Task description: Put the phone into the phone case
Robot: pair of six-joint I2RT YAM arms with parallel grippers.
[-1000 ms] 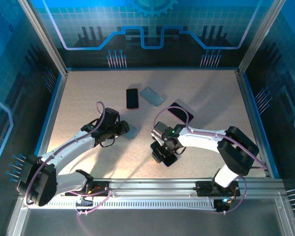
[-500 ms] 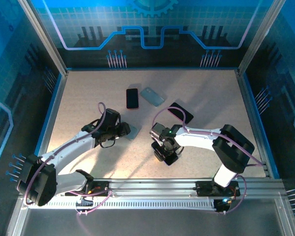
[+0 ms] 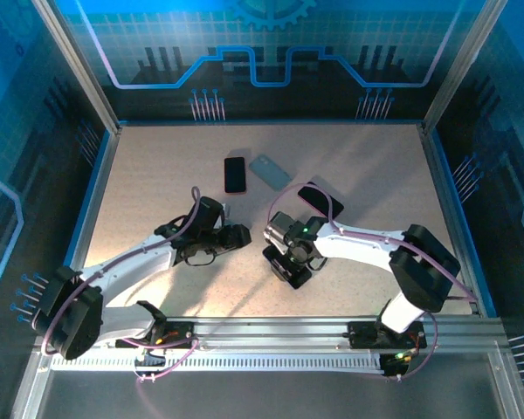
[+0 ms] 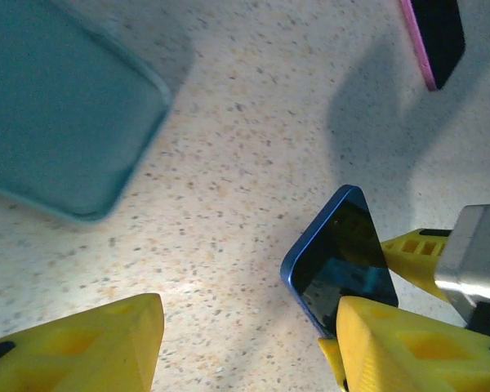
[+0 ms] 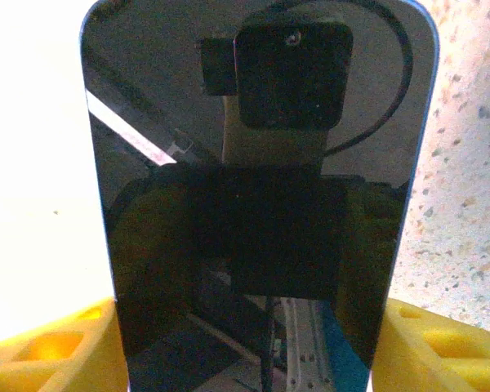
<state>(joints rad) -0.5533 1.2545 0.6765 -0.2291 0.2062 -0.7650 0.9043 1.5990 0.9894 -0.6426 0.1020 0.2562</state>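
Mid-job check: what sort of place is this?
Probably a robot demo or data-collection cell: aluminium frame posts and blue printed panels enclose a speckled table; a left arm and right arm are bolted to its rail, the right holding a blue phone.

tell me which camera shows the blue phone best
Right wrist: the blue phone faces it close up, screen and both side edges clear. Left wrist catches its blue-rimmed end; top external, a small dark shape.

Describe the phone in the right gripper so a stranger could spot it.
On the speckled table, look just front of centre, where the two arms nearly meet. There the right gripper's yellow fingers clamp a phone with dark glass. Its blue edge sets it apart from the red-edged phone lying flat farther back.
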